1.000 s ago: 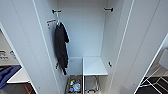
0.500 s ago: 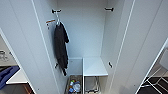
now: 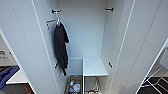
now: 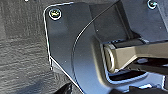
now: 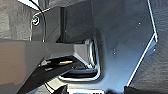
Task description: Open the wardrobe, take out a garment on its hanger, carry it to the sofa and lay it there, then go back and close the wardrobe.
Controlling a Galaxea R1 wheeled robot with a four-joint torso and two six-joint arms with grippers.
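Wardrobe (image 3: 140,50) open, dark garment (image 3: 61,47) hanging inside.
It hangs (by its hanger (image 3: 58,20)) from a peg for reach; both tools are open.

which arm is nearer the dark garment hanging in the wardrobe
Probably left: the dark garment hangs on the left inside the wardrobe. Both wrist cameras face floor, so both arms seem low, below it.

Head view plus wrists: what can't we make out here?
- Items at the wardrobe bottom: small, blurred, cut off by the edge.
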